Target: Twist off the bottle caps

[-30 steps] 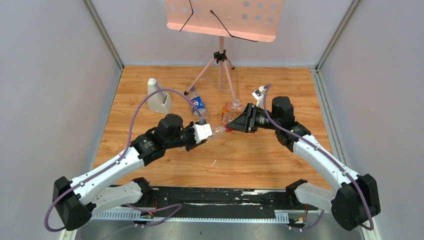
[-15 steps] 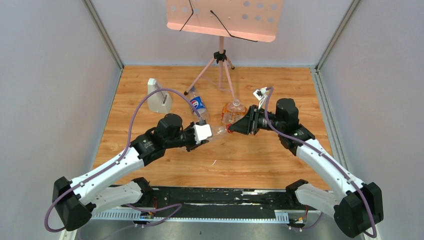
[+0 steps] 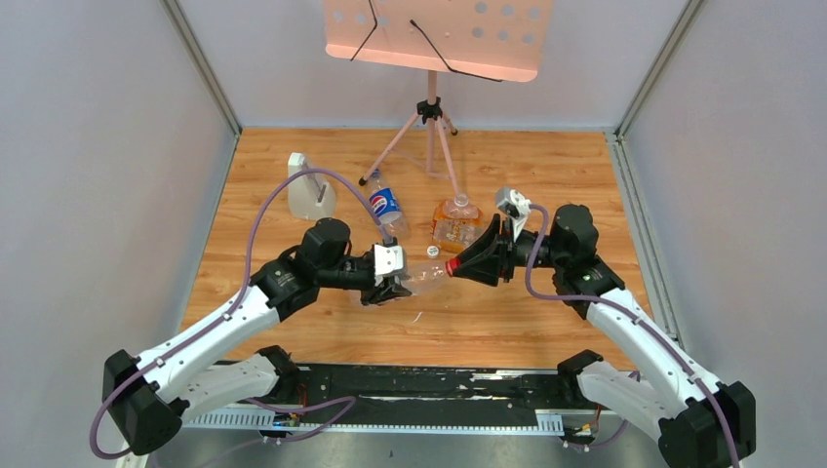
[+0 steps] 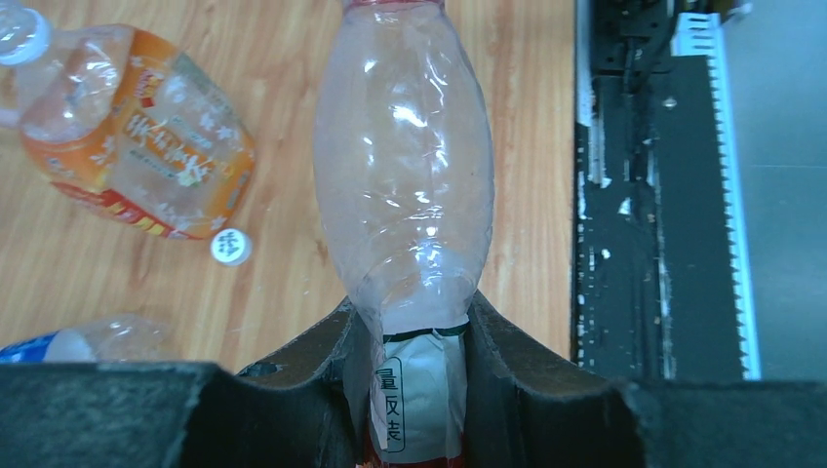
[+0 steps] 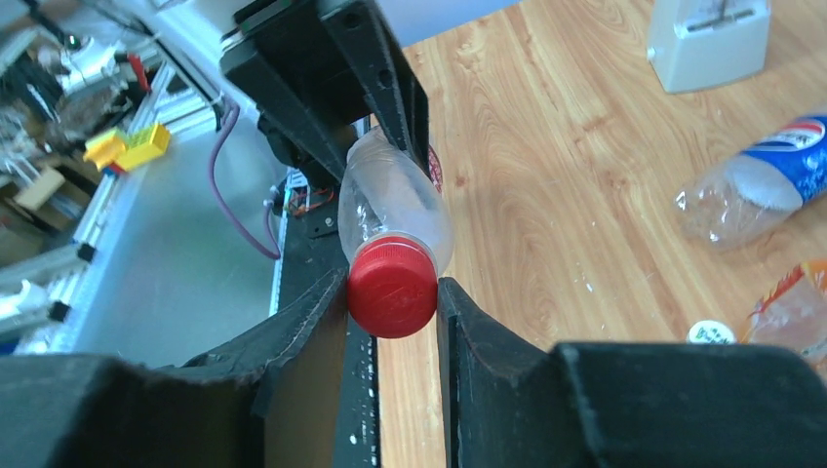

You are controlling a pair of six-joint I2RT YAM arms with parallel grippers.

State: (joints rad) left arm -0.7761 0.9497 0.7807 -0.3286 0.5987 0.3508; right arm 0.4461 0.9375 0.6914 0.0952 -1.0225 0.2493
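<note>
My left gripper (image 3: 390,276) is shut on the label end of the clear bottle with the red-white-green label (image 3: 422,276) and holds it level above the table, neck to the right. In the left wrist view the jaws (image 4: 414,375) squeeze the white label, and the clear body (image 4: 405,166) stretches away. My right gripper (image 3: 458,265) is shut on that bottle's red cap (image 5: 392,288), one finger on each side. The Pepsi bottle (image 3: 386,207) and the squat orange-labelled bottle (image 3: 453,226) lie behind. A loose white cap (image 3: 432,252) lies on the table. The blue cap is not clear.
A pale grey upright block (image 3: 310,187) stands at the back left. A music stand's tripod (image 3: 429,136) stands at the back centre. Grey walls close both sides. The black rail (image 4: 644,195) runs along the near table edge.
Both grippers have moved nearer to the arm bases with the bottle between them. The bottle now lies more level. The right wrist has turned while staying at the red cap.
</note>
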